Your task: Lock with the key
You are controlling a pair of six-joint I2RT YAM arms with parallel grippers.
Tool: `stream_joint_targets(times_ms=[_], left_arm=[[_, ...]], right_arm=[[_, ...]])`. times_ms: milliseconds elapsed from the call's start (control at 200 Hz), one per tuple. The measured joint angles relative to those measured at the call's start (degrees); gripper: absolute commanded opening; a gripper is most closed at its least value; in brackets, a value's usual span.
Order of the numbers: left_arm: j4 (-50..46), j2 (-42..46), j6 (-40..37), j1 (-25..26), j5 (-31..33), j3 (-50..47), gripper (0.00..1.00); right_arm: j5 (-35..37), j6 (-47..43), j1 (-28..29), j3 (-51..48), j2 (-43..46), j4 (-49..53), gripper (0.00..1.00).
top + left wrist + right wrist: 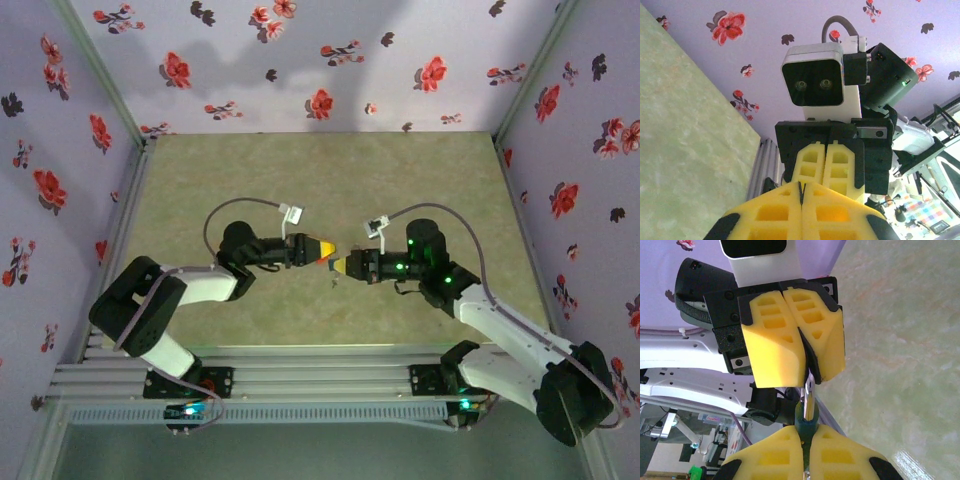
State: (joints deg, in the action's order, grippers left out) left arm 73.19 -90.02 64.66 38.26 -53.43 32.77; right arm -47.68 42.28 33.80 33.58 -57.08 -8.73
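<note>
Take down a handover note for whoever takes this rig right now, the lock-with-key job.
Left tool: shut; something red at its tip, too small to identify.
Right tool: shut on the key, shaft aimed at the left tool's tip.
Done: key gripped, tools tip to tip.
Left: seat the key in the lock and turn it; I cannot make out a lock for certain.

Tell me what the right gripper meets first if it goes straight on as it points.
The left gripper, its shut jaws facing the right gripper nearly tip to tip. The right gripper's key would probably touch first; depth is unclear.
</note>
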Motion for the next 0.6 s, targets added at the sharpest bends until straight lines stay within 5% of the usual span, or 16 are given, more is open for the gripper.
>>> stream_joint_targets(times_ms=[600], left_arm=[[0.55, 1.51, -1.03, 3.48, 6.99, -2.93, 0.00]], right_arm=[[-3.72, 3.43, -3.08, -1.79, 0.09, -2.56, 0.00]])
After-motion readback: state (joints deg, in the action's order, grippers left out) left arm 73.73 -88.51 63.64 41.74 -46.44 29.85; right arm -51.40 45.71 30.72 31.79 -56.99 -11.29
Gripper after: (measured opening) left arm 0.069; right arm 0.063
